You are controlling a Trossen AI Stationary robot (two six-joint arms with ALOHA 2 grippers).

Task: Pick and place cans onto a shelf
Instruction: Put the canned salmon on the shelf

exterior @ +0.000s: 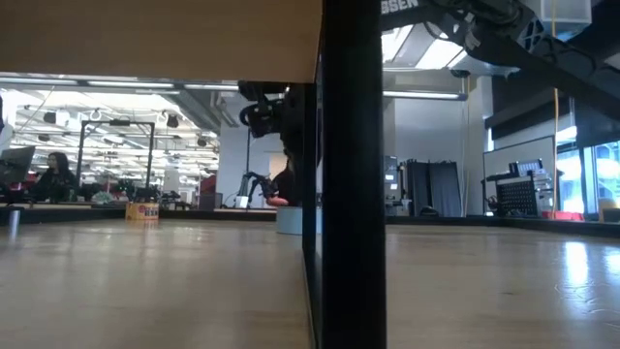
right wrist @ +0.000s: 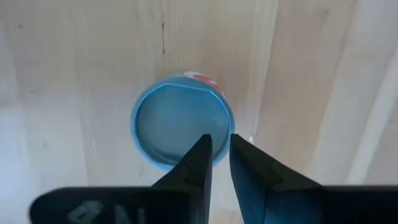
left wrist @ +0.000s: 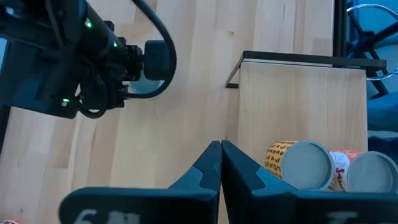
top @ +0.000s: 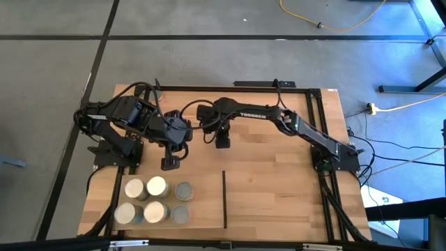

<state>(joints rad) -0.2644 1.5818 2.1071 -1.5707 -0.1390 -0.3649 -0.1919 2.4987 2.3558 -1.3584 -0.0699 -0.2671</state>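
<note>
Several cans (top: 157, 186) with cream or grey tops stand upright on the pale-wood shelf (top: 205, 202) at the near left, bounded by a thin black strip (top: 224, 199). Two of them show in the left wrist view (left wrist: 305, 163). One more can (right wrist: 182, 118) stands on the planked table near the middle and also shows in the low view (exterior: 289, 219). My right gripper (right wrist: 221, 144) hangs above it, fingers a narrow gap apart, touching nothing; it hides this can in the high view (top: 223, 139). My left gripper (left wrist: 221, 148) is shut and empty above the table, just beyond the shelf's far edge (top: 171, 162).
A black metal frame (top: 306, 89) runs along the table's edges. A thick black upright (exterior: 351, 174) fills the middle of the low view. The shelf has bare wood between the cans and the strip. Bare planks (top: 272, 188) lie right of the strip.
</note>
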